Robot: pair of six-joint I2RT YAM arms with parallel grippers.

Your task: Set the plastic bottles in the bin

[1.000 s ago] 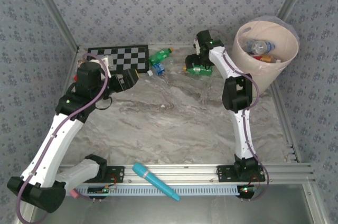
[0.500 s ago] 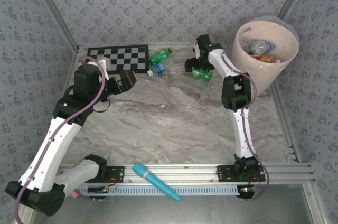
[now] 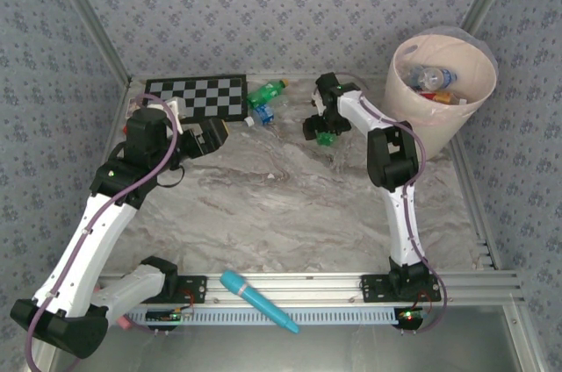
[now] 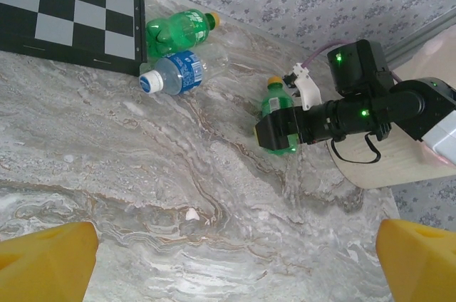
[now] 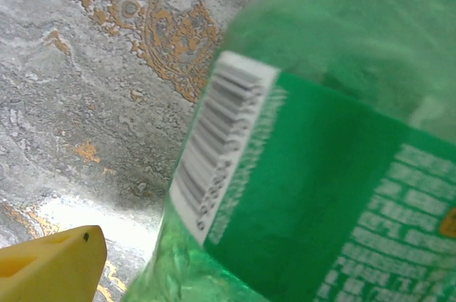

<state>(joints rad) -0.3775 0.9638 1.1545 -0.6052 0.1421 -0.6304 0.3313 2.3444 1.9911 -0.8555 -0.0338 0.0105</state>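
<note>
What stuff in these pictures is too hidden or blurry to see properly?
- Top view: the right gripper covers most of the green bottle, so the grip is unclear.
- Right wrist view: that bottle's label print is blurred; one yellow fingertip is cut by the edge.
- Top view: the bin wall hides how many bottles lie inside.

Board (image 3: 195,96): black-white checks. Tabletop (image 3: 281,205): grey marble, rust veins. Bin (image 3: 439,131): pale pink-beige. Bottle (image 5: 320,174): green, green label, white barcode patch. Microphone (image 3: 257,301): teal. Walls (image 3: 263,12): grey-blue floral.
</note>
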